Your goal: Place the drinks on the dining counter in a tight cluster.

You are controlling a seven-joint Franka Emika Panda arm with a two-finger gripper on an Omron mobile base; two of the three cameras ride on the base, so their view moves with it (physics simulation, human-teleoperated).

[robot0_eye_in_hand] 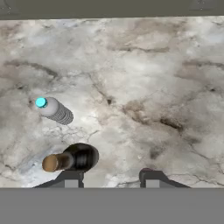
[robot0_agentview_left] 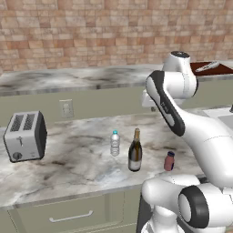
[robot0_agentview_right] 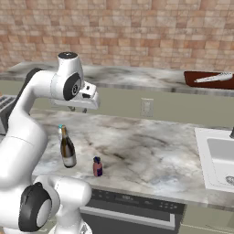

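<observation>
Marble worktop (robot0_agentview_left: pixel 68 159) carried all three drinks, none yet on the raised dining counter (robot0_agentview_left: pixel 68 79) behind: the water bottle (robot0_agentview_left: pixel 115 143), the wine bottle (robot0_agentview_left: pixel 135 150) just beside it, and the maroon bottle (robot0_agentview_left: pixel 169 161) a little apart near the front edge. The gripper (robot0_agentview_right: pixel 78 109) hung well above them with its jaws spread wide, holding nothing. Descending that way, the open jaws could straddle a cap rather than strike it, but the tall wine bottle could topple into its neighbour or roll off the edge.

Wine bottle (robot0_agentview_left: pixel 135 156) stands between water bottle (robot0_agentview_left: pixel 115 143) (left) and maroon bottle (robot0_agentview_left: pixel 169 161).
</observation>
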